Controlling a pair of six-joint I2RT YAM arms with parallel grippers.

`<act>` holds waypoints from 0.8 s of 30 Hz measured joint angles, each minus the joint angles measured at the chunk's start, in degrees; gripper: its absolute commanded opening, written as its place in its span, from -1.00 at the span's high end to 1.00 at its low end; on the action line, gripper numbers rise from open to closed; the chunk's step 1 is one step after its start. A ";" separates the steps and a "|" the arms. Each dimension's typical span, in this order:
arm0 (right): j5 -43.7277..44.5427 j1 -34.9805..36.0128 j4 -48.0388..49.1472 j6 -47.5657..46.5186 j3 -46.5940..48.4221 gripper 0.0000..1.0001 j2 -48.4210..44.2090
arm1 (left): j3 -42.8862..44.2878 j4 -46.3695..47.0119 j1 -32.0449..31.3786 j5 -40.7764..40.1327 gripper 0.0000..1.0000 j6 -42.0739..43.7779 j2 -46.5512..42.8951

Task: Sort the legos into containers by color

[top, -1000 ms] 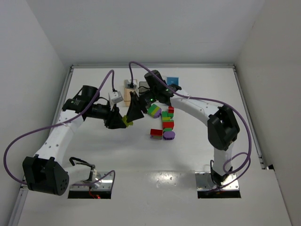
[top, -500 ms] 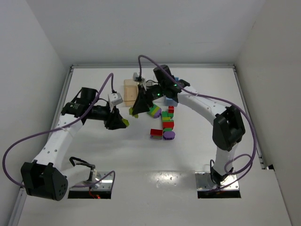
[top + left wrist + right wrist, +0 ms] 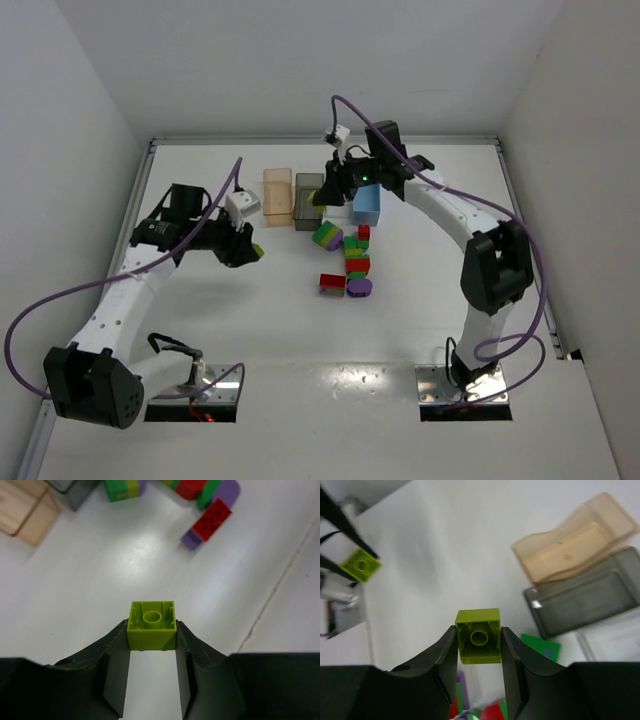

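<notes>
White desk [image 3: 250, 330], white booth walls. Left claw [image 3: 151, 635] is pinching a lime brick [image 3: 151, 625], and right claw [image 3: 479, 645] is pinching a second lime brick [image 3: 479, 635]. A second ago both claws sat close together mid-desk. Now they are well apart: the left has pulled back left, the right has swung up near the dark grey bin [image 3: 308, 187], beside the tan-orange bin [image 3: 277, 190]. Probably a stuck pair has been split, with both bricks ready for binning. The remaining legos [image 3: 350, 262] lie unsorted just in front of the bins.
</notes>
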 measured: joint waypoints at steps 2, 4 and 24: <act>5.01 -0.50 0.42 0.04 0.00 0.64 0.00 | 0.96 2.21 0.00 -3.61 1.00 -3.17 0.22; 10.23 -0.87 1.22 0.09 0.02 0.64 0.09 | 2.99 4.68 0.00 -6.88 1.00 -6.62 1.09; 31.98 -1.97 5.05 4.92 4.42 0.66 12.76 | 23.06 12.79 -0.44 -24.39 0.97 -23.34 18.53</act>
